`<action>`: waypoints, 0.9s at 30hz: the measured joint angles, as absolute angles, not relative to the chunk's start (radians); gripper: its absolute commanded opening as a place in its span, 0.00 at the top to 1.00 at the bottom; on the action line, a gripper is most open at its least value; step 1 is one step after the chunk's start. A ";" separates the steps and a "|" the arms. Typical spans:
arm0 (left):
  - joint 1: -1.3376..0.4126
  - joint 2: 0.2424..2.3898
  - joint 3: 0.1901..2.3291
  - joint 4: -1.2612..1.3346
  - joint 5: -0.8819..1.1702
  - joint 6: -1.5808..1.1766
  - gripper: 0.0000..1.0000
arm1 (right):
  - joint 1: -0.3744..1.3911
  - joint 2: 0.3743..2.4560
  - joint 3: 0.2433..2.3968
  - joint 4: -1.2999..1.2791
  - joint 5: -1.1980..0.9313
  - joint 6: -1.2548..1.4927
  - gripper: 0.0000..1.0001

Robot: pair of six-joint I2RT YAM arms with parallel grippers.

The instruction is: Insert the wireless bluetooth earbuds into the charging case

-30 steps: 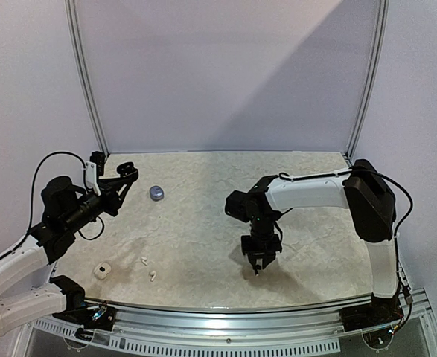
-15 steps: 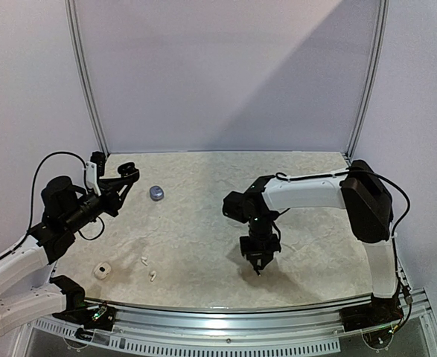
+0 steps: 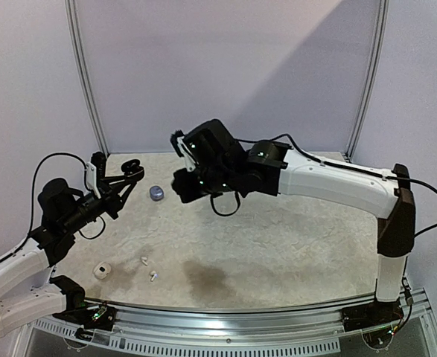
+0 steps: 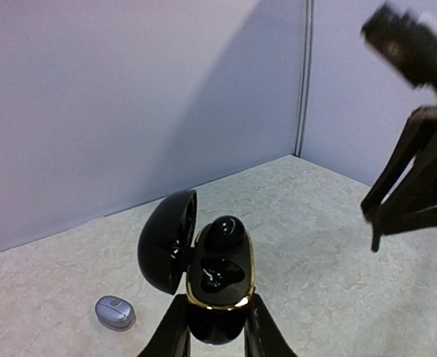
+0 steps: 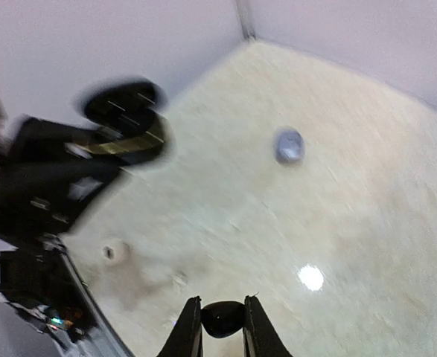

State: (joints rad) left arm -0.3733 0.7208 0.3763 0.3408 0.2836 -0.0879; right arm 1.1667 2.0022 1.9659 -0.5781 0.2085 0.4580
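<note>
right arm (image 3: 330, 182): big move! A second ago it was hunched low over the near-right tabletop (image 3: 300, 238). Now it's swung up and across to the far left, close to the other arm.
left fingers (image 4: 175, 331): haven't budged, still clamped on either side of the black charging case, holding it up in the air.
black charging case (image 4: 217, 286): lid open, gold rim. One black bud seems seated in the far well. The near well looks free, but it's glossy, so I'm not sure.
lavender case (image 3: 156, 193): shut, same far-left spot.
white case (image 3: 101, 271): still front-left, with two white buds (image 3: 144, 260) beside it.
black earbud (image 5: 222, 320): pinched between the right fingers (image 5: 192, 327), off the tabletop. My read is the pick is done and the insert is next.
writing: none I can read. The right wrist view is smeared.
</note>
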 measured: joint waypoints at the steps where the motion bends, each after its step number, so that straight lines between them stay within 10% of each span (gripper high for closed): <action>1: -0.374 0.716 0.372 0.352 0.295 -0.077 1.00 | 1.187 1.990 1.966 -0.494 0.208 0.419 1.00; 11: -0.380 0.672 0.344 0.436 0.362 0.007 1.00 | 1.264 2.048 1.970 0.072 0.147 0.211 1.00; 27: -0.380 0.665 0.332 0.482 0.411 0.015 1.00 | 1.263 2.149 1.995 0.147 0.176 0.170 1.00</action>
State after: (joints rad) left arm -0.3798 0.6647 0.3317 0.4820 0.4114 0.0151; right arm 1.2629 2.1490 1.9945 0.1471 0.1761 0.1696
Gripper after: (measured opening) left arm 0.211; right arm 0.167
